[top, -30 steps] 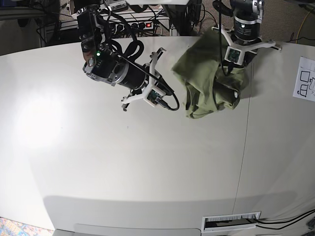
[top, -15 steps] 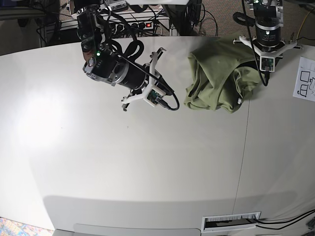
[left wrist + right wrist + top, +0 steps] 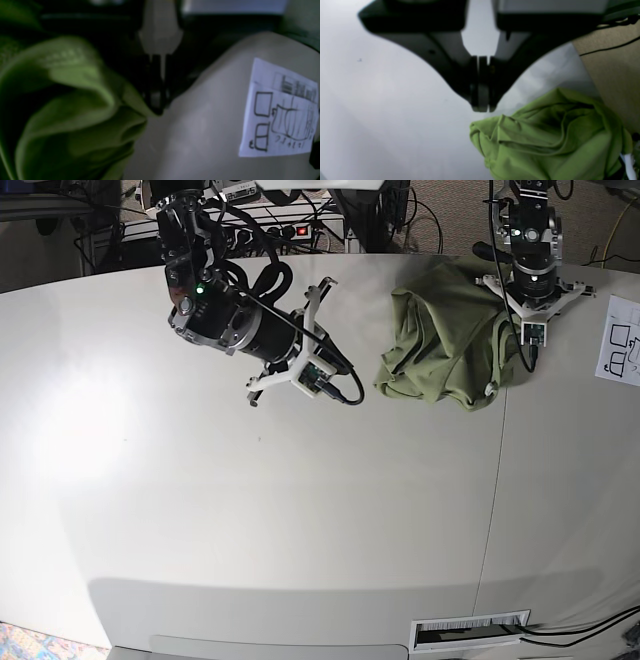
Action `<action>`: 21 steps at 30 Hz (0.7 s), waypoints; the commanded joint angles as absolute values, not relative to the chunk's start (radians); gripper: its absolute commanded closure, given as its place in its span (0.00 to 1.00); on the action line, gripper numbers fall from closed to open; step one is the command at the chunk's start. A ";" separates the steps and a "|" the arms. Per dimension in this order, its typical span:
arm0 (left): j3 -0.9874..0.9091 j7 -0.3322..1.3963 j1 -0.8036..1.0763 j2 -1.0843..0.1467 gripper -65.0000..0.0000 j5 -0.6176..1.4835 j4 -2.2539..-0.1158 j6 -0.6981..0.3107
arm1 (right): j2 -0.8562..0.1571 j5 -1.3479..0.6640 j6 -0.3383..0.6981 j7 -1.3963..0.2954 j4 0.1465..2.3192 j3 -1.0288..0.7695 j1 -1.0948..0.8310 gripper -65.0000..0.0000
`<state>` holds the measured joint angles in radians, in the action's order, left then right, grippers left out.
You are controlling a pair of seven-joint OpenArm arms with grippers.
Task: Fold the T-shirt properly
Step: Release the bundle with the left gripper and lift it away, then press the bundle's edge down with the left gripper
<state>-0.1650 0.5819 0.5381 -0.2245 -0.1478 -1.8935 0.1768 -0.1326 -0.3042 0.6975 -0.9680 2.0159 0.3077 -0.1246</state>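
**Crumpled shirt at the far right of the table, one gripper pinching its edge**

Toward the far right of the white table [image 3: 300, 530], the T-shirt [image 3: 440, 345] lies bunched in a rumpled olive heap, folds piled over one another so that neither sleeves nor neckline can be made out. A small white scrap shows at its lower right edge in the base view, too small to identify. The right wrist view catches the heap's near side [image 3: 545, 142] as deep creases, its lower part cut off by the frame edge.

At the heap's far right side, the left gripper [image 3: 156, 105] has its fingers pressed together on a thin fold of the cloth [image 3: 75, 105], the fabric drawn to a point where they meet. That view is dark and blurred; the upper part of the fingers dissolves into shadow. In the base view the same gripper [image 3: 532, 330] sits over the shirt's right edge, its tips hidden by its own body.

Just beside it, a printed paper sheet [image 3: 280, 110] with box and shirt sketches lies flat on the table.

Just left of the shirt, the right gripper [image 3: 482, 105] hangs above bare table, its fingers closed together with nothing between them, apart from the cloth. In the base view [image 3: 335, 385] its tips are hard to separate from cabling.
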 commanded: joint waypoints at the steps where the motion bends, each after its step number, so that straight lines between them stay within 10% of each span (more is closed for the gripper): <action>1: -0.168 0.569 0.540 -0.231 0.89 -0.180 -1.921 0.190 | -0.130 -0.321 0.698 -0.941 2.034 0.305 -0.113 1.00; 21: -0.168 0.659 0.631 -0.236 0.78 -0.368 -2.194 0.178 | -0.130 -0.321 0.698 -0.941 2.034 0.306 -0.113 1.00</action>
<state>-0.1650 0.6735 0.6285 -0.2306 -0.3519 -2.1757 0.1753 -0.1326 -0.3038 0.6971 -0.9680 2.0159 0.3077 -0.1246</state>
